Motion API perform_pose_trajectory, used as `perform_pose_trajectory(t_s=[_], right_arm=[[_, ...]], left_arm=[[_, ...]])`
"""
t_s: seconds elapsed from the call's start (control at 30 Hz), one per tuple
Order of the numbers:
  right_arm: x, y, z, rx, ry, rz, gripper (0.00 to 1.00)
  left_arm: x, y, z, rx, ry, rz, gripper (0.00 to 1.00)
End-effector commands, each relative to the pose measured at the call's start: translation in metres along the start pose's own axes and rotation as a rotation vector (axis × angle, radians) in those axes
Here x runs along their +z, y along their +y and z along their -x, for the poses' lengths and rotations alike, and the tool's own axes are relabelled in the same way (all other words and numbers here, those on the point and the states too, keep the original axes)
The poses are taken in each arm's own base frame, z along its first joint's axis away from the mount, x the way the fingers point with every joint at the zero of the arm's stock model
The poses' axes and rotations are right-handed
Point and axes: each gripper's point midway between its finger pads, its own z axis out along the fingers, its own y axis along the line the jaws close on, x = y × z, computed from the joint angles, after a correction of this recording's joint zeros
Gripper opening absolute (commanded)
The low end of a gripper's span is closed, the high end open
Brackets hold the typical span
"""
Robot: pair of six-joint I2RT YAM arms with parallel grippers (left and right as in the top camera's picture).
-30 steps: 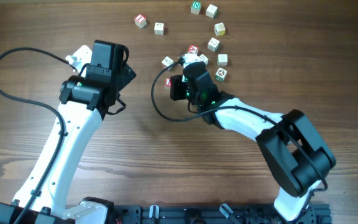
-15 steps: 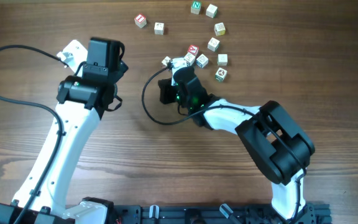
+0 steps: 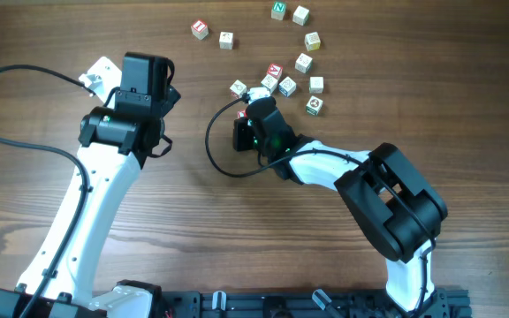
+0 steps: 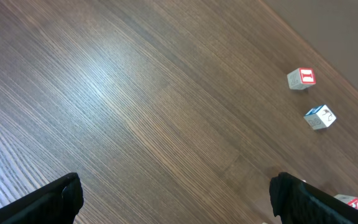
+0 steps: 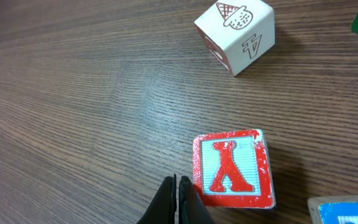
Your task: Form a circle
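No circle shows; its pieces are small pale wooden cubes scattered at the table's far middle, among them a red-lettered cube (image 3: 200,28), a green-lettered cube (image 3: 278,11) and a tight cluster (image 3: 287,86). In the right wrist view my right gripper (image 5: 176,182) is shut with nothing between its fingers. Its tips rest against the lower left edge of a red Y cube (image 5: 232,168). A white cube with an ice-cream picture (image 5: 235,34) lies farther off. My left gripper (image 4: 176,193) stands wide open over bare wood, well left of the cubes.
The left wrist view shows a red-faced cube (image 4: 301,78) and a blue-marked cube (image 4: 319,117) at the far right. A blue cube's corner (image 5: 347,213) sits just right of the red Y cube. Black cables (image 3: 224,159) loop beside both arms.
My right arm has swung left to the left edge of the cube cluster, then eased back slightly. The left arm has shifted a little to the left. Both grippers kept their state.
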Motion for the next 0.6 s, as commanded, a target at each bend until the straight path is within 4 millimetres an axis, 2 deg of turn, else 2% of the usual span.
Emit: perform_pose_trajectory(t_s=[0.0,0.1,0.27,0.3,0.37,0.43,0.47,0.5,0.57], right_arm=[[0.005,-0.003,0.002,-0.008,-0.006,-0.02,0.05],[-0.003,0.0,0.006,-0.008,-0.002,-0.019,0.05],[-0.021,-0.003,0.004,-0.006,0.049,-0.063,0.05],[-0.022,-0.004,0.004,-0.006,0.054,-0.067,0.05],[-0.028,-0.012,0.009,-0.003,0.037,-0.119,0.05],[-0.034,-0.03,0.014,0.037,0.018,-0.202,0.05],[-0.035,-0.037,0.014,0.06,0.018,-0.223,0.05],[-0.036,-0.044,0.016,0.07,0.02,-0.234,0.05],[-0.038,-0.055,0.018,0.093,0.024,-0.257,0.05]], left_arm=[[0.014,0.0,-0.007,0.004,0.026,0.03,1.0],[0.024,-0.008,-0.015,0.006,0.054,0.016,1.0],[0.04,-0.036,-0.033,-0.007,0.147,-0.09,1.0],[0.045,-0.04,-0.038,-0.005,0.163,-0.097,0.97],[0.058,-0.043,-0.049,0.004,0.198,-0.092,0.71],[0.071,-0.05,-0.065,0.012,0.258,-0.103,0.44],[0.079,-0.055,-0.075,0.014,0.293,-0.119,0.26],[0.087,-0.062,-0.084,0.013,0.322,-0.138,0.18],[0.102,-0.072,-0.098,0.011,0.365,-0.17,0.08]])
